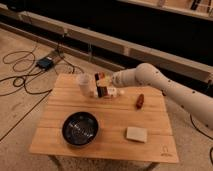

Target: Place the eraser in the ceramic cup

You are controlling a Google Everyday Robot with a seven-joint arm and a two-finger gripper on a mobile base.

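Note:
The off-white ceramic cup (85, 83) stands upright at the back of the wooden table (55, 125), left of centre. My gripper (101, 84) reaches in from the right on the white arm (165, 85) and sits just right of the cup, close to its rim. It is shut on the eraser (101, 92), a small dark block with a reddish end, which hangs upright below the fingers, beside the cup and not inside it.
A white bottle (114, 92) lies below the gripper. A reddish-brown oblong thing (140, 101) lies to the right. A wide black bowl (80, 128) sits at the front, a flat beige block (136, 134) at the front right. Cables and a blue box (46, 63) lie on the floor to the left.

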